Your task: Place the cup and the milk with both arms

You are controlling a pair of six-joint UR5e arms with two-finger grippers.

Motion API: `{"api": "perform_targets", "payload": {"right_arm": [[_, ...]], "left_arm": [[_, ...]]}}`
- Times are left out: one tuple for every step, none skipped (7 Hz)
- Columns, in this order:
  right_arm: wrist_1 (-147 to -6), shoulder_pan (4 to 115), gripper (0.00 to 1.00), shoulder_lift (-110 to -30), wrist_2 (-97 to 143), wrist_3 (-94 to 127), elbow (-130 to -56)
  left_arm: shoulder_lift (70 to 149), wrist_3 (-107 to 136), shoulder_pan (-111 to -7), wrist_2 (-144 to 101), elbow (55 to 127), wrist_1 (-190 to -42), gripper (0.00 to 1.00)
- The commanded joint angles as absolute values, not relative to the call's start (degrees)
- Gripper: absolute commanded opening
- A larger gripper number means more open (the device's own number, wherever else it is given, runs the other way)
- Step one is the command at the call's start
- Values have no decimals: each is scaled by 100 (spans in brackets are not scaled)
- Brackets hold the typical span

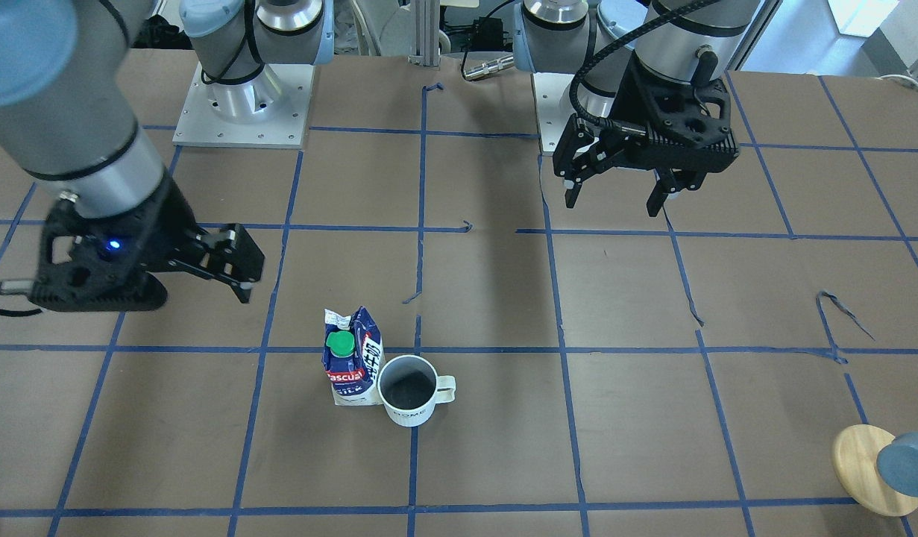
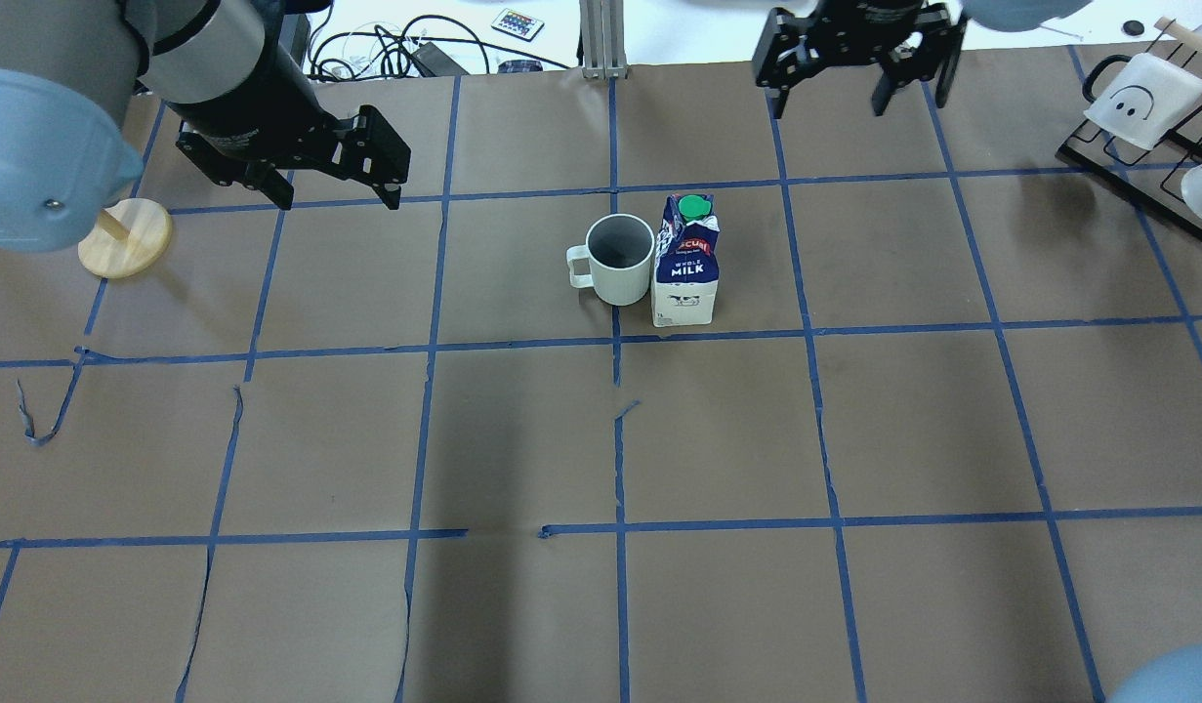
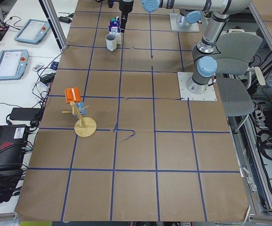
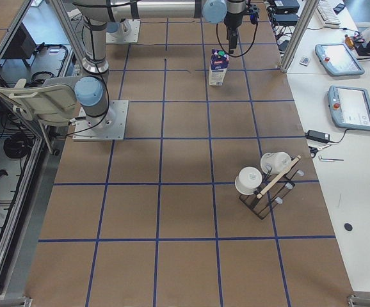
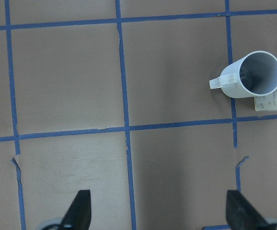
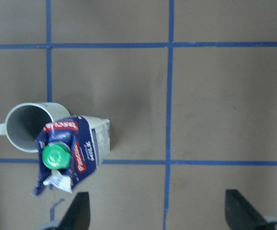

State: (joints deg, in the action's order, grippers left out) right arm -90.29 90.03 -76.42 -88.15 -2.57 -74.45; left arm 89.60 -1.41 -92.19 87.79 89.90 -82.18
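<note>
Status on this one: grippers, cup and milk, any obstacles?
Left gripper open, empty. Right gripper open, empty. Cup and milk upright, side by side, neither held. Wooden stand off to the side.

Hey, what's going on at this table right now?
Nothing is being held. The cup and the milk stand upright side by side on the table, the cup's handle pointing away from the milk. The left tool and the right tool both hang open and empty, clear of the pair.
</note>
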Motion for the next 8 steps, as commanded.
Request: {"api": "perform_targets", "payload": {"right_arm": [[-8429,8771,100,-8784,-8781,-880,-8317],[-8846,8780,100,-9120,-8763,-792,-8758],[-9172,8780,100,-9149,-8806,-817,-8754],[-9176,8859,100,-9167,-8824,-774,-8719],[-9193,9051,100,-9150,-8998,-765,-8640],[-9202,9079,100,-9115,-9035,-791,-8683],[-9202,9131,100,-9166,-9000,-713,-8692],[-9220,9219,100,-9141,-9035,-555,-8666]], "left_arm": [[8956,-141,-9220,8780,8983,-8218,100],[8956,-141,-9211,8780,8982,-8218,100],[8956,-141,-9220,8780,8982,-8218,100],[8956,-141,-9211,8780,8982,-8218,100],[8956,-141,-9220,8780,8991,-8218,100],[8947,-141,-9211,8789,8991,-8218,100],[8939,-141,-9211,8789,8991,-8218,100],[8938,-141,-9220,8789,8983,-8218,100]]}}
